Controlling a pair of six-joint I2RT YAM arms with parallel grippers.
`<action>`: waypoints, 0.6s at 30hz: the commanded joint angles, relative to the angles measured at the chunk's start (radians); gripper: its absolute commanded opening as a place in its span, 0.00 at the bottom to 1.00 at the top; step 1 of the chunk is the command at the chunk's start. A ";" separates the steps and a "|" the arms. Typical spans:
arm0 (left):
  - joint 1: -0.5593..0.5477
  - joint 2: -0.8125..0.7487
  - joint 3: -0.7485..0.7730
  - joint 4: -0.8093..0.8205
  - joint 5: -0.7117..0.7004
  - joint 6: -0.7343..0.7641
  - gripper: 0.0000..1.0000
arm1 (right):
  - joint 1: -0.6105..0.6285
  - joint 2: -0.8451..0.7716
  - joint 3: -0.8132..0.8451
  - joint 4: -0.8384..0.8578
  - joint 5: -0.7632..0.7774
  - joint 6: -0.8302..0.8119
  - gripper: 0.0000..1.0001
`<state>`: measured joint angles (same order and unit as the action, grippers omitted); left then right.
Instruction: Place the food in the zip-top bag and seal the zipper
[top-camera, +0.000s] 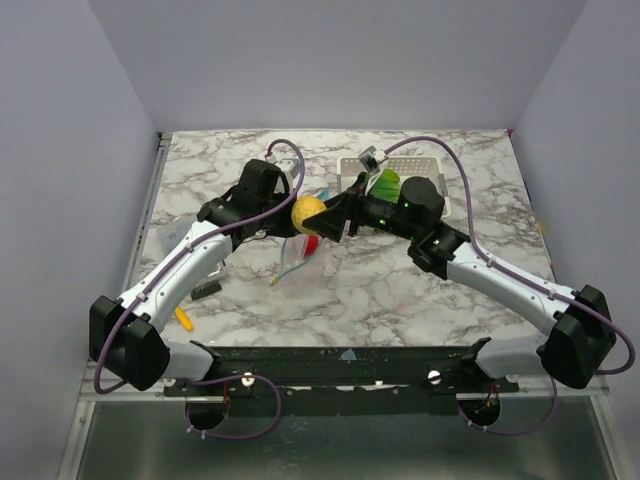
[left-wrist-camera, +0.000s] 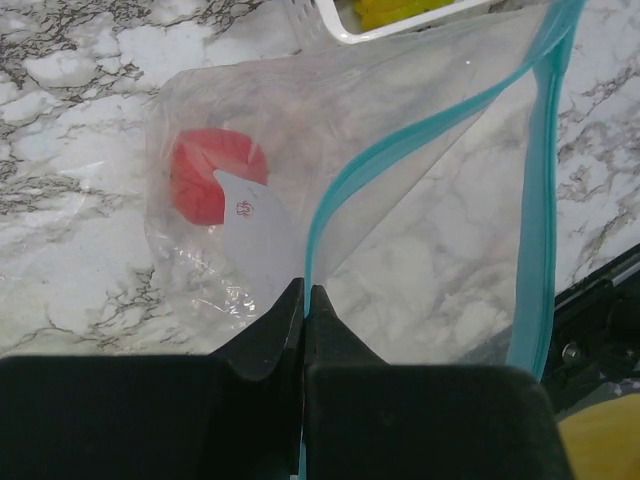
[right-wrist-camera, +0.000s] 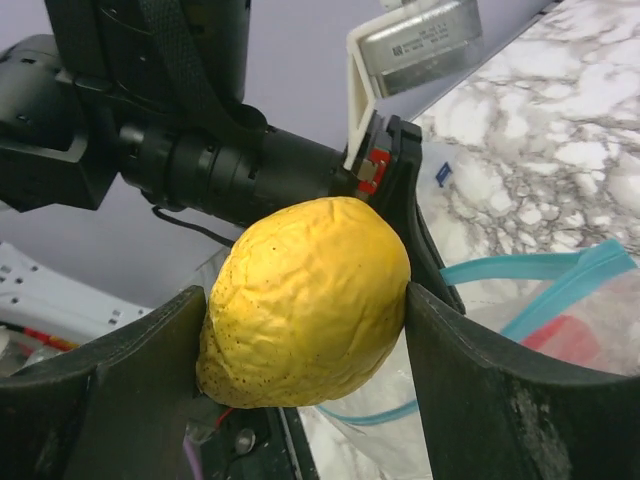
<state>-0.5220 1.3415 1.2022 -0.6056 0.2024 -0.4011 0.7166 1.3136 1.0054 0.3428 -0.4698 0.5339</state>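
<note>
The left gripper (left-wrist-camera: 305, 300) has its jaws pressed together on the zip-top bag (left-wrist-camera: 430, 230), pinching the plastic right where one run of the light blue zipper (left-wrist-camera: 540, 200) comes down between the fingers. The bag hangs from that grip over the marble table (top-camera: 380, 290). Its mouth gapes, with the two zipper strips spreading apart into a wide V in the left wrist view. One piece of food, a red fruit (left-wrist-camera: 210, 175), already lies inside the bag near its bottom, next to a white label on the plastic. The right gripper (right-wrist-camera: 305, 298) is clamped on a yellow fruit (right-wrist-camera: 305, 300) with a wrinkled, lemon-like skin, one finger against each side. In the top view this yellow fruit (top-camera: 308, 212) is held in the air between the two wrists, just above the bag and close beside the left gripper. From the right wrist camera the open zipper and the red fruit show below and beyond the yellow fruit. A white perforated basket (top-camera: 430, 165) stands at the far side of the table behind the right arm, with a green fruit (top-camera: 385, 183) in it. A small orange piece (top-camera: 183, 318) lies on the table near the left arm's base.
</note>
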 joint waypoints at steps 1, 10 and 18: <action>0.021 -0.008 0.014 0.024 0.068 -0.026 0.00 | 0.058 0.030 0.011 -0.061 0.217 -0.058 0.07; 0.045 -0.023 0.007 0.025 0.066 -0.027 0.00 | 0.114 0.104 0.068 -0.266 0.414 -0.112 0.16; 0.048 -0.056 -0.010 0.028 0.009 -0.016 0.00 | 0.145 0.112 0.102 -0.339 0.584 -0.130 0.66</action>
<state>-0.4744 1.3315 1.2018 -0.5964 0.2340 -0.4198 0.8551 1.4162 1.0584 0.0578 -0.0082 0.4271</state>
